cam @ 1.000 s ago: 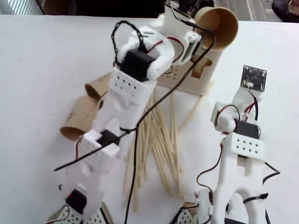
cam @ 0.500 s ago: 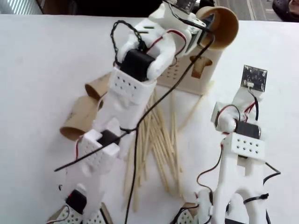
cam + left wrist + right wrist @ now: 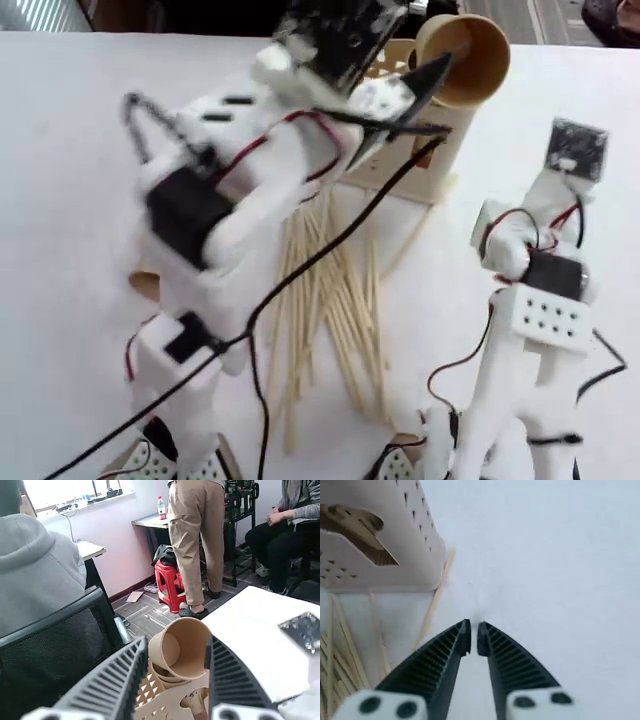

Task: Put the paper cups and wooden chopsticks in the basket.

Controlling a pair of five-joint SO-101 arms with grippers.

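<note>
Overhead, I see wooden chopsticks [image 3: 322,290] fanned on the table [image 3: 80,120] by the basket [image 3: 402,182]; left wrist view adds paper cups [image 3: 182,647] stacked in it, just past my left gripper [image 3: 176,644], jaws spread; right gripper [image 3: 473,630] closed, empty.

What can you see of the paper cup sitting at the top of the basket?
The paper cup is plain brown and looks like cardboard, with a rolled rim and an empty inside. It lies tilted on top of the cream perforated basket, its mouth turned sideways and up, and rests in what looks like a second cup beneath it. The left gripper is open, with one finger on either side of the cup. Whether they touch it cannot be told.
</note>
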